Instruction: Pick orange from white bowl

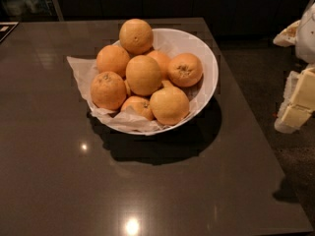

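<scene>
A wide white bowl (204,58) lined with crinkled white paper stands on the dark table, piled with several oranges. The orange (143,74) with smooth, even skin sits in the middle of the pile, high up. Around it lie an orange with a small stem dot (136,35) at the top back, speckled-stem oranges at the right (185,69) and left (108,90), and another large one (169,105) at the front. My gripper (297,107) is at the right edge of the view, off the table's right side and well apart from the bowl, holding nothing that I can see.
The dark glossy table (74,171) runs from the left to its right edge near the gripper, with dark floor (266,77) beyond. The paper lining (78,65) sticks out over the bowl's left rim. Dark cabinets stand behind the table.
</scene>
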You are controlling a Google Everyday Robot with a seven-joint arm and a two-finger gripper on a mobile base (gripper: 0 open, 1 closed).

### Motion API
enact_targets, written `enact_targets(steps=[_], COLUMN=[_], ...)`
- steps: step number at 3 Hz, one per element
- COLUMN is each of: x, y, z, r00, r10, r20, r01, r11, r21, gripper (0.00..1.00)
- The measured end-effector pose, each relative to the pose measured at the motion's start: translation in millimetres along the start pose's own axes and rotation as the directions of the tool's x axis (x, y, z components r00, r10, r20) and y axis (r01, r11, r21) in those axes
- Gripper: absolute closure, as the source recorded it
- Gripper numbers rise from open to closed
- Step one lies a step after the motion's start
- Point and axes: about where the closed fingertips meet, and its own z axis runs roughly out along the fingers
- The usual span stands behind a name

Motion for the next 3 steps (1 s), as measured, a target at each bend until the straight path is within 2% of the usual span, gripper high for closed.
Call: enact_targets(steps=[1,2,3], x=[0,-4,-26], y=[0,3,2], z=[0,3,12], r00=[1.0,0.998,0.992], r10=[0.0,0.031,0.104], r20=[0.0,-0.046,-0.072], r01=[0.0,-0.03,-0.108], r11=[1.0,0.9995,0.9932], r21=[0.0,0.012,-0.045], gripper=[0.0,0.0,0.0])
